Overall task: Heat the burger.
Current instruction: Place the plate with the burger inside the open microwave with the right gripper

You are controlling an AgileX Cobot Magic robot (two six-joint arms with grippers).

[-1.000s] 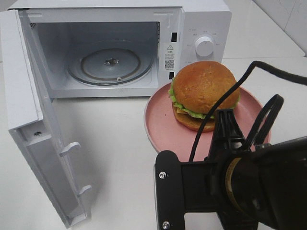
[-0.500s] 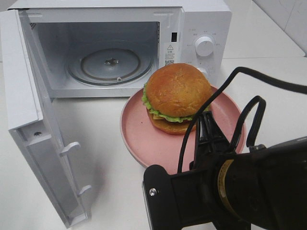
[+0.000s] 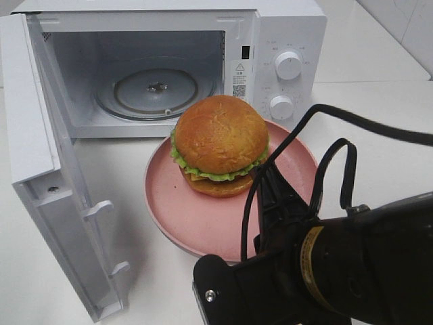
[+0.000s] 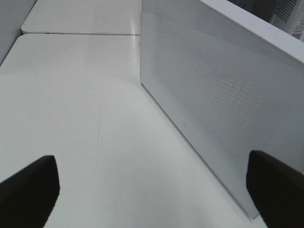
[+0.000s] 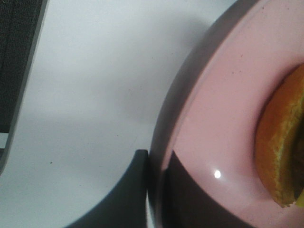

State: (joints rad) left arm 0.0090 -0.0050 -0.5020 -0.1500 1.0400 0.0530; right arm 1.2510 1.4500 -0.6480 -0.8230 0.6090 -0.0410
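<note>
Burger (image 3: 218, 145) at mid-frame in the high view, seated on the pink plate (image 3: 169, 213), just short of the open microwave (image 3: 287, 27) that fills the upper frame. Stacked upright, bun crown up, lettuce frill showing round the edge. Round in plan, so no long axis worth naming beyond the vertical stack.

Right jaws clenched on the plate's near rim, lower right of the burger, clear of the food. Left jaws spread wide, gripping nothing, above the counter (image 3: 145, 162) beside the outer face of the door (image 3: 37, 156), which is swung out at frame left.

Judged step: ferrying plate and burger toward the cavity, not yet inside. Lifted or sliding on the counter: cannot tell.

Next move likely calls for clearing the front sill, keeping the plate level and setting it centred on the glass turntable (image 3: 155, 91). After that, letting go and backing out before shutting the door.
</note>
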